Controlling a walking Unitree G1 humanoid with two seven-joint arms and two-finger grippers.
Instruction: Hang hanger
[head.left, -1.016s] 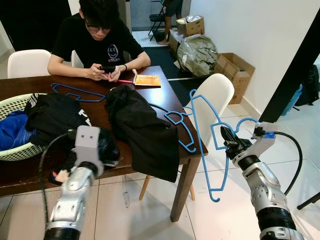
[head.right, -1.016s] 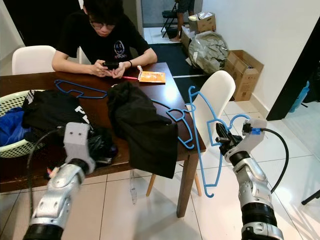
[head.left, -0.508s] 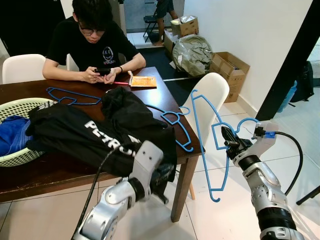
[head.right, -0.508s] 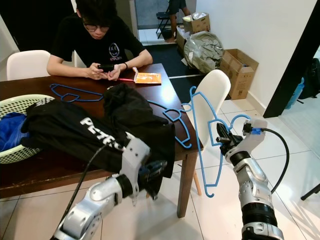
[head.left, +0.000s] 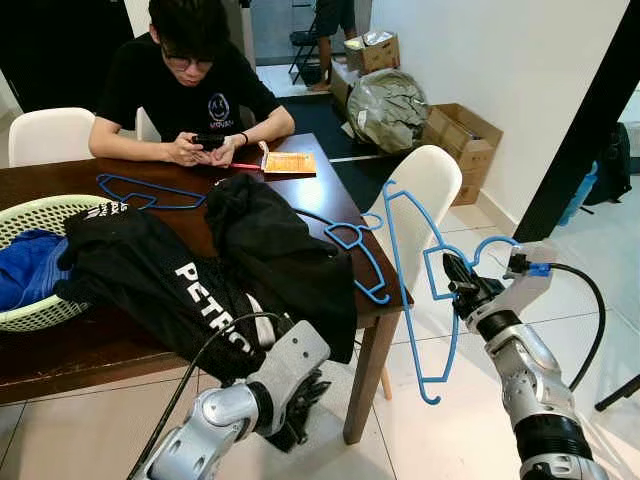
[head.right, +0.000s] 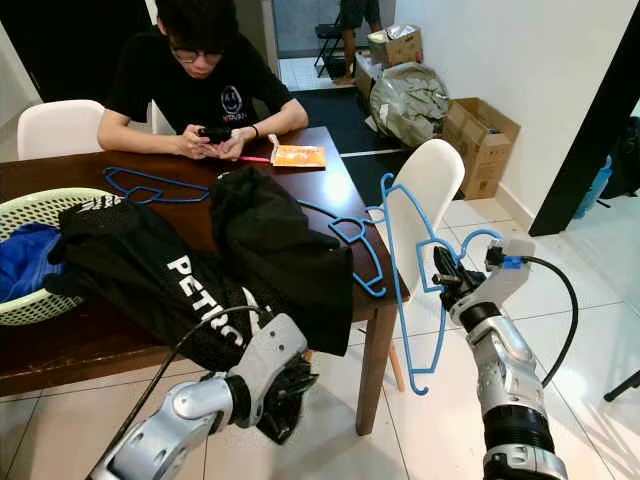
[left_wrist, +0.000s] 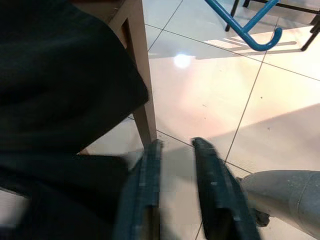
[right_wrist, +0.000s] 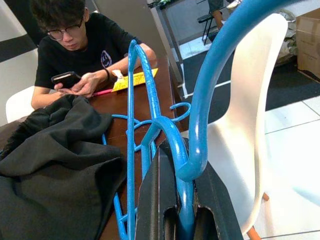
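Note:
My right gripper (head.left: 455, 277) is shut on the neck of a blue plastic hanger (head.left: 400, 270), held upright in the air right of the table corner, in front of a white chair (head.left: 428, 185). The wrist view shows the hanger's hook (right_wrist: 210, 90) curving over the closed fingers. My left gripper (head.left: 300, 398) hangs low in front of the table's near edge. Its fingers (left_wrist: 147, 185) stand a little apart with floor tile between them. A black "PETRO" shirt (head.left: 160, 285) drapes over the table edge right beside it.
Two more blue hangers (head.left: 350, 250) (head.left: 150, 188) and another black garment (head.left: 275, 245) lie on the wooden table (head.left: 90, 350). A laundry basket (head.left: 30, 212) sits at the left. A person (head.left: 195, 90) sits at the far side. Boxes and a bag (head.left: 400, 105) stand by the right wall.
My left arm has dropped below the table edge and drawn in towards me. The PETRO shirt hangs a little further over the front edge. The right arm and hanger are still.

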